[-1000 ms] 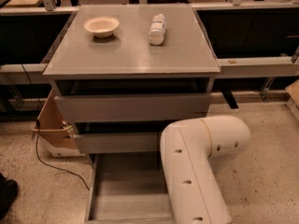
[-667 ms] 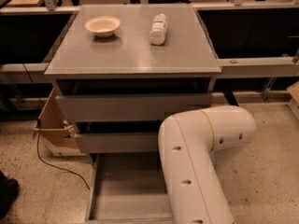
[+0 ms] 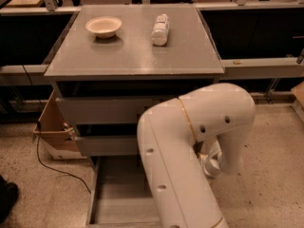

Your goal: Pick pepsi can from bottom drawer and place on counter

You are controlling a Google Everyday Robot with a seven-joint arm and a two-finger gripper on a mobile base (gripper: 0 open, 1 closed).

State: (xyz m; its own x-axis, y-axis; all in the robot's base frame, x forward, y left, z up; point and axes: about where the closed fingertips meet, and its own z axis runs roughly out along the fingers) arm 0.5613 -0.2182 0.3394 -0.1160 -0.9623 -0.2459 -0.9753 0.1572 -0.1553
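The bottom drawer (image 3: 116, 194) is pulled open at the foot of the grey cabinet, and the bare part of its floor that shows is flat. My white arm (image 3: 190, 146) bends over the drawer's right half and hides it. The pepsi can is hidden or out of view. The counter (image 3: 133, 56) is the grey slab on top of the cabinet. My gripper is partly in view; it peeks out just right of my forearm.
A white bowl (image 3: 103, 26) and a white plastic bottle (image 3: 160, 30) lying on its side rest on the counter. Two shut grey drawers (image 3: 99, 110) sit above the open one. A cardboard box (image 3: 52, 132) and a black cable (image 3: 57, 167) lie at the left on the speckled floor.
My arm has swung left and risen, and now covers more of the open drawer. The bowl and the bottle have not moved.
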